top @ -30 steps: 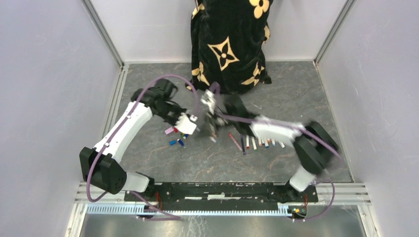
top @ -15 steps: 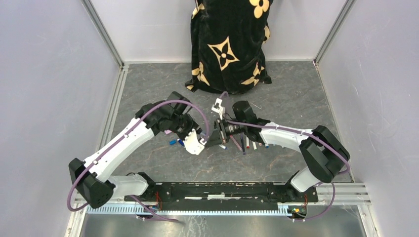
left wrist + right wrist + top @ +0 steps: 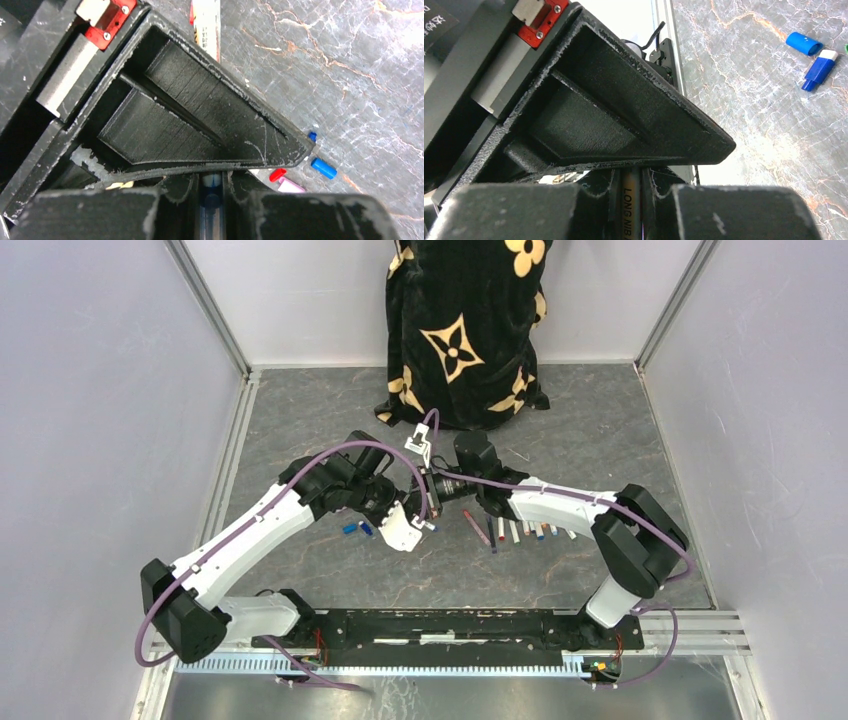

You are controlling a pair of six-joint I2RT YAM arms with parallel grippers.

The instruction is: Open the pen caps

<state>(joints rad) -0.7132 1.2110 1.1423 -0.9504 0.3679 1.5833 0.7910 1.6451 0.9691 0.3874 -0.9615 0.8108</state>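
The pen (image 3: pixel 630 205) being worked on is off the bench, at its middle, caught between the two pincers where they meet tip to tip. The top view hides most of it behind the fingers, and only the wrist cameras show it up close. The right wrist view has a dark barrel printed "LONG NIB" lying in the groove of the clamped fingers. The left wrist view shows a bluish length of it pinched the same way. So the left gripper (image 3: pixel 418 528) and the right gripper (image 3: pixel 433 502) are each closed down tight on the pen. Whether its cap is on or off I cannot tell. Loose on the bench (image 3: pixel 600 430), just left of the grippers, lie a blue cap (image 3: pixel 324 168), a red cap (image 3: pixel 277 174) and a pink cap (image 3: pixel 291 186). The red and pink ones are plain only from the left wrist. To the right, a row of pens (image 3: pixel 520 531) lies side by side, mostly white-barrelled. At the far edge a black cloth with gold flowers (image 3: pixel 465 330) hangs down onto the bench.
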